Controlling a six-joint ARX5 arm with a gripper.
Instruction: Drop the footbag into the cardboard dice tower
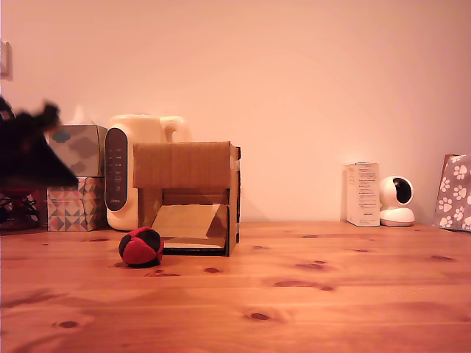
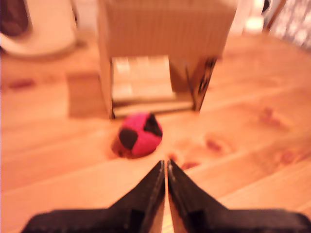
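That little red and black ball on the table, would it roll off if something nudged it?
The footbag is round, so a nudge would probably shift it, but it seems to sag slightly onto the table, suggesting a soft fill that stops quickly. It likely squashes when gripped.

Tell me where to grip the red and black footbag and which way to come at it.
Grip the small, soft red and black panelled footbag across its round middle, coming from above. It lies free on the wooden table, just in front of the brown cardboard dice tower, so a level approach risks nudging it into the opening. The black gripper looks shut and would likely need opening first.
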